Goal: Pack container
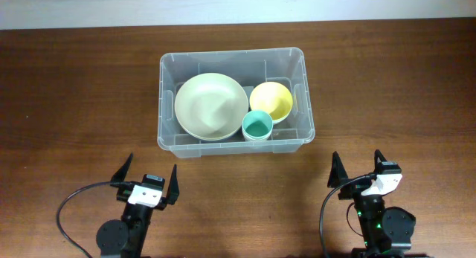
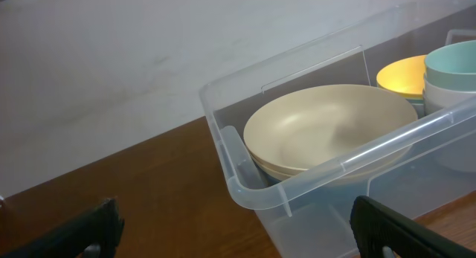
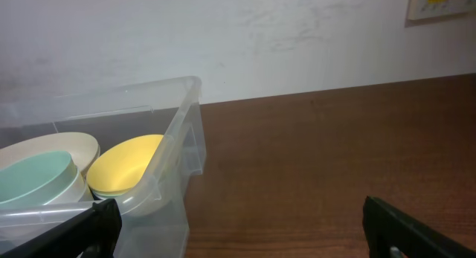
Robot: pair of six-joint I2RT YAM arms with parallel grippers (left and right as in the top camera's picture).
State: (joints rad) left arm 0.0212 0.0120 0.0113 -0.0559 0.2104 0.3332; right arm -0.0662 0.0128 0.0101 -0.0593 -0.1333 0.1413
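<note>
The clear plastic container (image 1: 234,143) stands mid-table and holds a large cream bowl (image 1: 211,106), a yellow bowl (image 1: 271,100) and a teal cup (image 1: 257,126). The left wrist view shows the container's near corner (image 2: 245,187) with the cream bowl (image 2: 327,128) inside. In the right wrist view its right corner (image 3: 175,150) and the yellow bowl (image 3: 123,165) appear at the left. My left gripper (image 1: 147,181) sits near the front edge, left of the container, open and empty. My right gripper (image 1: 359,171) rests at the front right, also open and empty.
Brown wooden table (image 1: 82,102) surrounds the container. A pale wall (image 3: 238,35) runs behind the table's far edge. Black cables (image 1: 71,206) loop by each arm's base.
</note>
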